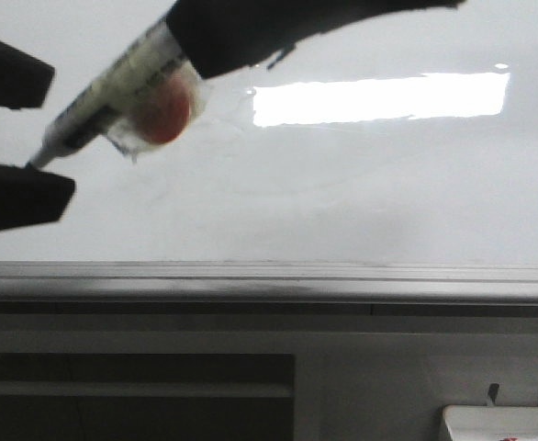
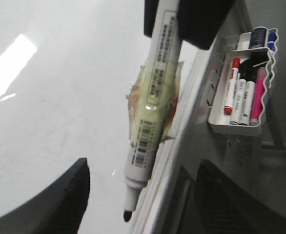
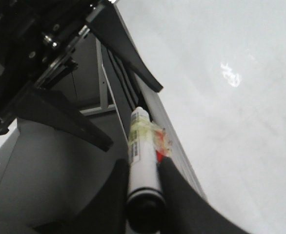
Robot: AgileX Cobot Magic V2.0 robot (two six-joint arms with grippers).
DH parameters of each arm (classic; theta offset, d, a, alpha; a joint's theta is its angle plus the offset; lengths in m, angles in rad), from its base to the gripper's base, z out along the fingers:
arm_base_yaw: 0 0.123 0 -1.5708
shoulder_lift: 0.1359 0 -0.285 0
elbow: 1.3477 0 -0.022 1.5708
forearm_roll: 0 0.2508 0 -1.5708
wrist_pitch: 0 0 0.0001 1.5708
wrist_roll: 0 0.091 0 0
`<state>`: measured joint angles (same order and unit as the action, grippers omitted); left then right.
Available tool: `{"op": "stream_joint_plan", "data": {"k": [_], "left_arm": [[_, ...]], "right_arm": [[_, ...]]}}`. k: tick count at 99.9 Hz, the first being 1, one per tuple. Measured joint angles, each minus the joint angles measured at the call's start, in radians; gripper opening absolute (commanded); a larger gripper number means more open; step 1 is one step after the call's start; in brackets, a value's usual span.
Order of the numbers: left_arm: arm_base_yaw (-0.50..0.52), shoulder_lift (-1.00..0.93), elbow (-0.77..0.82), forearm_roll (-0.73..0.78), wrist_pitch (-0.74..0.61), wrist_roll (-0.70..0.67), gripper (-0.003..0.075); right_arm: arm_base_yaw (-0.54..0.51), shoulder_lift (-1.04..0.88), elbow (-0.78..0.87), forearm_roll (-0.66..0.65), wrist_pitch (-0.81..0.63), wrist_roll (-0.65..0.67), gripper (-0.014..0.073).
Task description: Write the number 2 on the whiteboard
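Front view shows the right gripper (image 1: 182,60) clamped on a whiteboard marker (image 1: 113,92), its uncapped tip pointing between the spread fingers (image 1: 21,197) of the left gripper (image 1: 7,138). No number 2 is on the whiteboard (image 1: 361,184) yet, so this looks like a handover or pre-writing step. Next, the tip must reach the board.

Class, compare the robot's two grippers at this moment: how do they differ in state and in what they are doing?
The right gripper is shut on the marker; the left gripper is open and holds nothing. The right gripper grips the marker's back end; the left gripper's fingers sit either side of its tip. Both are dark and in front of the whiteboard.
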<state>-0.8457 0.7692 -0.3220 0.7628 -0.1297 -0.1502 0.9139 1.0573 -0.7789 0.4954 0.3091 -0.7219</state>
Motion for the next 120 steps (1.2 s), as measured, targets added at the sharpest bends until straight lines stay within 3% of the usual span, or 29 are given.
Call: {"op": "stream_joint_plan", "data": {"k": [11,18,39,75,120], "left_arm": [[0.0,-0.108,0.0,-0.051,0.029,0.0,0.0437],[0.0,-0.168,0.0,-0.109,0.045,0.0,0.0389],[0.051,-0.284,0.0,-0.311,0.076,0.0,-0.0024],[0.278,-0.469,0.0,-0.43,0.088,0.0,-0.002],[0.301,-0.473,0.0,-0.432,0.088,0.0,-0.002]], "right_arm": [[-0.036,-0.011,-0.002,0.0,-0.016,0.0,-0.0077],[-0.072,-0.011,-0.006,0.0,-0.02,0.0,-0.0077],[-0.122,-0.011,-0.017,-0.013,-0.059,0.002,-0.0077],[-0.122,-0.011,-0.017,-0.016,-0.07,0.002,-0.0077],[-0.122,-0.011,-0.017,-0.018,-0.109,0.004,-0.0077]]}}
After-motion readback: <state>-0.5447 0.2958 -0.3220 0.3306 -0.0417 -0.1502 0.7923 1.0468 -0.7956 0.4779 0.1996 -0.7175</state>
